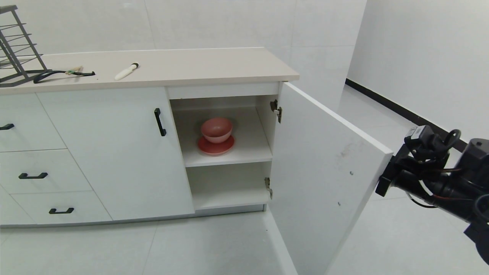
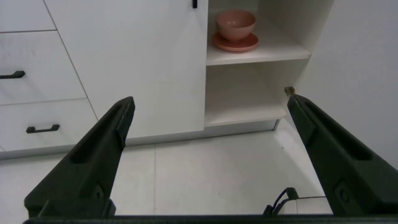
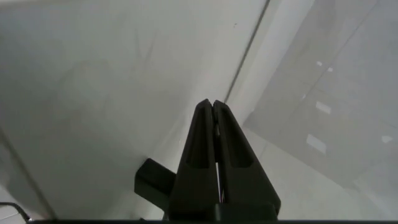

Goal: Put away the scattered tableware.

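The left gripper (image 2: 209, 102) is fully spread: its two fingers (image 2: 102, 155) are held wide apart, nothing is held between them, and it hangs above the floor in front of the cabinet. The right gripper (image 3: 212, 104) is closed, with its fingers pressed flat together and nothing seen between them. In the head view it is placed at the outer edge of the open cabinet door (image 1: 324, 172); contact with the door cannot be confirmed. In the right wrist view the door's white face and a black block (image 3: 151, 180) beside the fingers are shown; the nature of the block cannot be told. The pink bowl (image 1: 216, 129) is set on the red plate (image 1: 216, 147) on the upper shelf (image 1: 248, 149) of the open compartment, as is also seen from the left wrist. In the head view alone, a white-handled utensil (image 1: 127, 71) and a wire rack (image 1: 15, 46) are shown on the countertop (image 1: 191, 65).
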`<state>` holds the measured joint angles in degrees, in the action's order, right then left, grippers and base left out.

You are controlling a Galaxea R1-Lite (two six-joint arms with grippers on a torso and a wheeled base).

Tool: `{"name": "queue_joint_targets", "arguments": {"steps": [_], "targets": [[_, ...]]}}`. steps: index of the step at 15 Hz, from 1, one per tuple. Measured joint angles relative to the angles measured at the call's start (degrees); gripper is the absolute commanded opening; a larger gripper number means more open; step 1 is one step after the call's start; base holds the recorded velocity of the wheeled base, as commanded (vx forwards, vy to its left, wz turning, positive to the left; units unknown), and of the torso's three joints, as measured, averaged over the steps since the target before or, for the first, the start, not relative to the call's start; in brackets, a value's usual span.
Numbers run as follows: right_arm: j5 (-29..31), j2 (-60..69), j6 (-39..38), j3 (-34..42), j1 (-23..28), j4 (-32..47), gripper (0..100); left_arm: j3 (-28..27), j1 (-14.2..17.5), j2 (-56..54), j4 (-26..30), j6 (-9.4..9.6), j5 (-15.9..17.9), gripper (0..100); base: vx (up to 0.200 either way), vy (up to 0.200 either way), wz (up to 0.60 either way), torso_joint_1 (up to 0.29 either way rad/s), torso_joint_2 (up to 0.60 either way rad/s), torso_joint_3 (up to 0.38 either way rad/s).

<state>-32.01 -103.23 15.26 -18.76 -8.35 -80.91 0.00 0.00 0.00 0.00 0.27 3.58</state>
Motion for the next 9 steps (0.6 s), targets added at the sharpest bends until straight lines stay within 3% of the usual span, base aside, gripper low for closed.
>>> {"name": "queue_joint_targets", "arguments": {"steps": [9], "targets": [[0.6, 0.2, 0.0, 1.7, -12.0, -0.5, 0, 0.0, 0.0, 0.0, 0.0, 0.00, 0.0, 100, 0.000, 0.000, 0.00, 0.000, 0.00, 0.000]]}}
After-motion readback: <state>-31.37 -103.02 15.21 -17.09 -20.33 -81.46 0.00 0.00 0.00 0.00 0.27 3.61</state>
